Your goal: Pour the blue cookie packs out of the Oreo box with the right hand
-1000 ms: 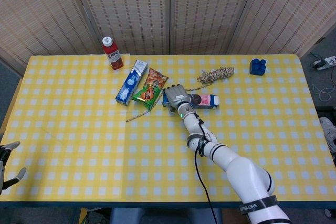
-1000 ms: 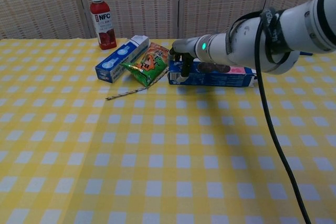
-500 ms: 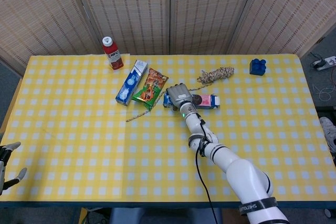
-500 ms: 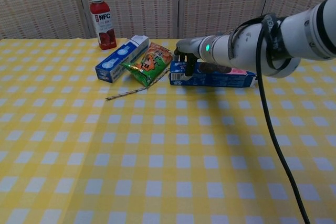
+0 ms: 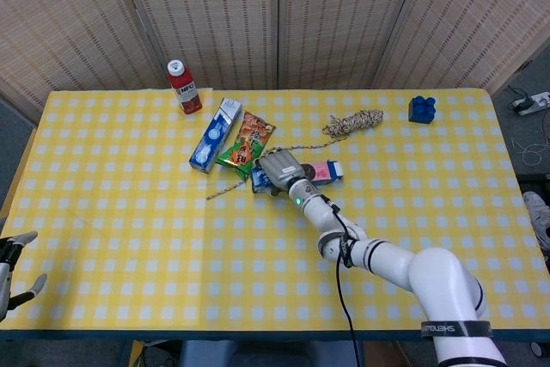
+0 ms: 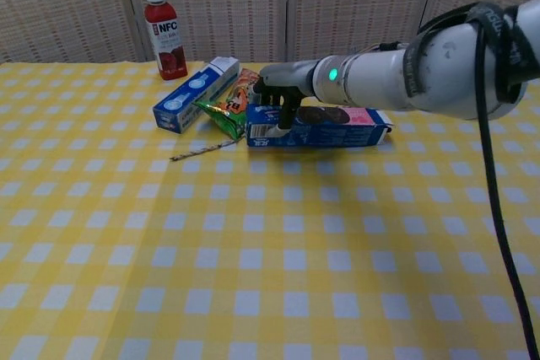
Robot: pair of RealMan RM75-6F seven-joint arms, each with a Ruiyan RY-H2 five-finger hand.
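The Oreo box (image 6: 321, 126) (image 5: 320, 172), blue with a pink right end, is held lengthwise just above the yellow checked table. My right hand (image 6: 278, 94) (image 5: 277, 167) grips its left end from above, fingers wrapped down over the front face. The box's left end overlaps the green snack bag (image 6: 232, 105). No blue cookie packs show outside the box. My left hand (image 5: 10, 268) hangs open at the table's near left corner in the head view, holding nothing.
A red NFC bottle (image 6: 165, 33) stands at the back left. A blue-and-white carton (image 6: 195, 94) lies beside the snack bag. A thin strand of rope (image 6: 202, 150) lies in front of them. A rope coil (image 5: 352, 123) and blue block (image 5: 421, 109) sit far right.
My right hand has carried the Oreo box to the left and toward me, lifting it slightly; its left end now overlaps the snack bag. The left hand is still.
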